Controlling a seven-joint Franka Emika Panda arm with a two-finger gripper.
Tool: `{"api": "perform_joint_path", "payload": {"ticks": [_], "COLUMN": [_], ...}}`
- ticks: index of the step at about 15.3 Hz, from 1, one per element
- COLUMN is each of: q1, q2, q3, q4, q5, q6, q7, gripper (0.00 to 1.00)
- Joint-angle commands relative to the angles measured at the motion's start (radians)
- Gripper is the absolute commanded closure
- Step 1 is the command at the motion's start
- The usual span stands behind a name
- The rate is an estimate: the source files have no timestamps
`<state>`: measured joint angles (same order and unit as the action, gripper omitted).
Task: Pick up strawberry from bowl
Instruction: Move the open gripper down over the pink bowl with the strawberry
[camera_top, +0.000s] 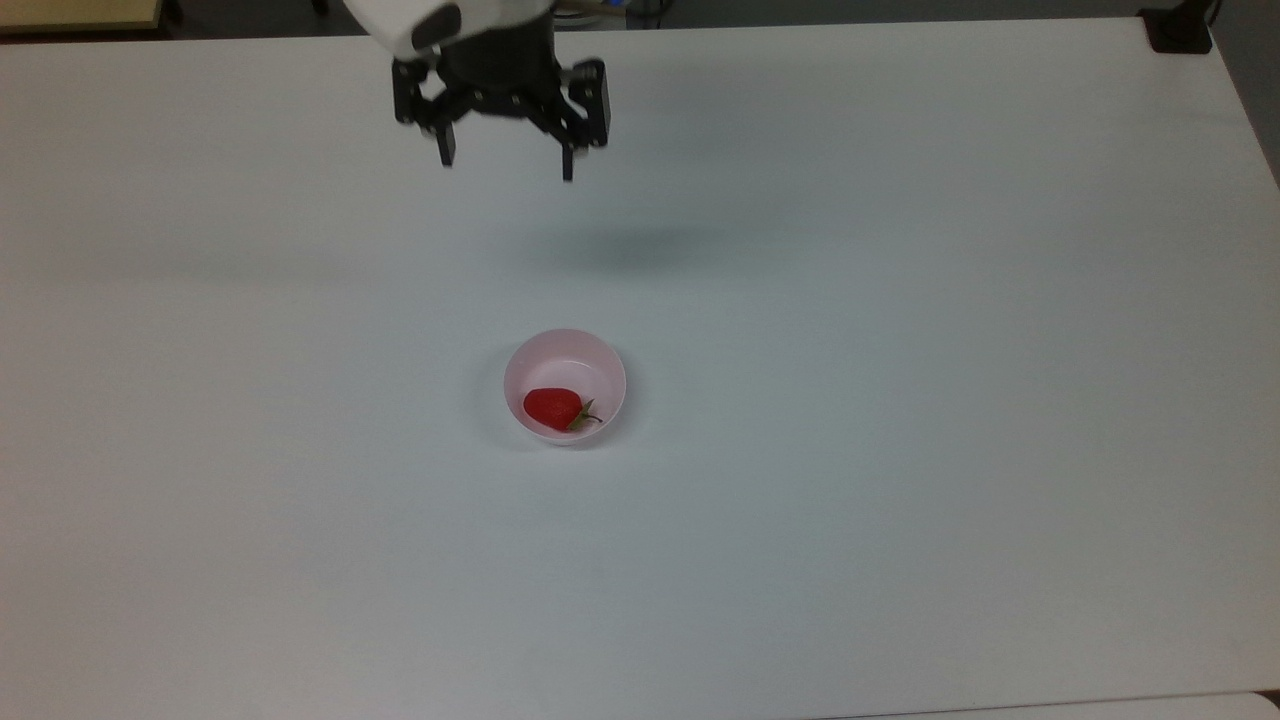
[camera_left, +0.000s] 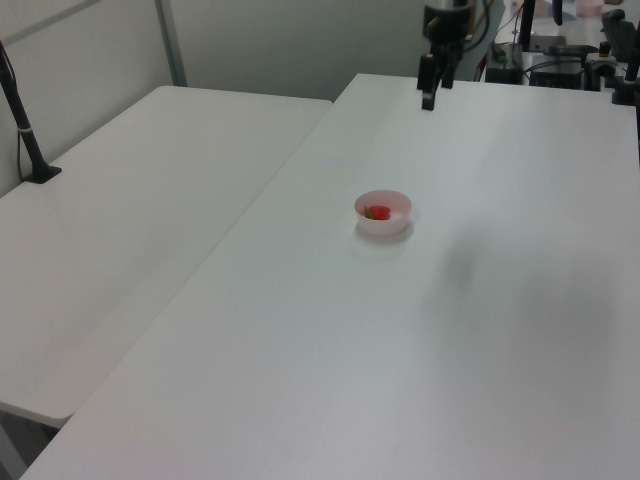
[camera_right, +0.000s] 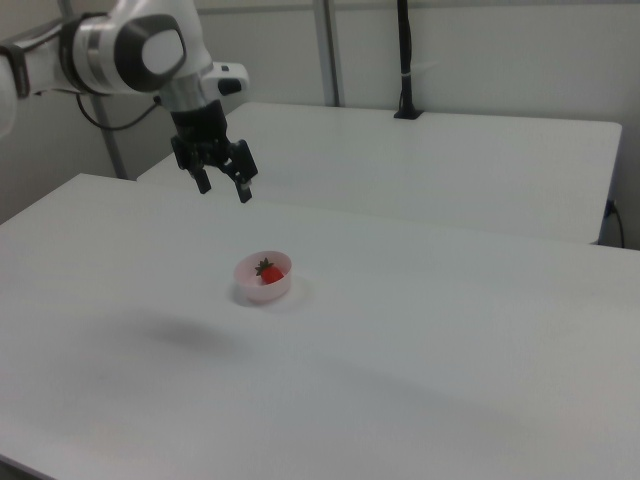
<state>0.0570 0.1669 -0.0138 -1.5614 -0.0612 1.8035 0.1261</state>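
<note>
A pale pink bowl (camera_top: 600, 365) (camera_left: 397, 200) (camera_right: 248, 285) stands near the middle of the white table. Inside it lies a glossy red strawberry (camera_top: 552, 407) (camera_left: 378, 212) (camera_right: 270, 274) with a green cap. My gripper (camera_top: 505, 168) (camera_left: 428, 100) (camera_right: 222, 189) hangs open in the air, fingers pointing down, well above the table and nothing between them. In the top view it sits toward the top edge, above the bowl in the picture and slightly left of it. In the right view it is up and left of the bowl.
A second white table (camera_left: 120, 220) (camera_right: 450, 150) adjoins this one, with a black post (camera_left: 22, 125) (camera_right: 404, 60) clamped on it. The gripper's shadow (camera_top: 625, 248) falls on the table between gripper and bowl. Equipment (camera_left: 580, 50) crowds the left view's top right.
</note>
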Motion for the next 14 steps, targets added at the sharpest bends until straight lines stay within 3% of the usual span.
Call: {"api": "perform_joint_path", "payload": {"ticks": [1,9,14], "q1": [0.014,0.032,0.034], "q2": [0.077,0.219,0.299], "q3": [0.003,0.005,0.005], "q4": [0.013,0.040,0.041], "q5": [0.000,0.009,0.003], "q6": [0.062,0.172,0.227], "q7": [-0.029,-0.258,-0.353], "gripper": [0.00,0.00,0.12]}}
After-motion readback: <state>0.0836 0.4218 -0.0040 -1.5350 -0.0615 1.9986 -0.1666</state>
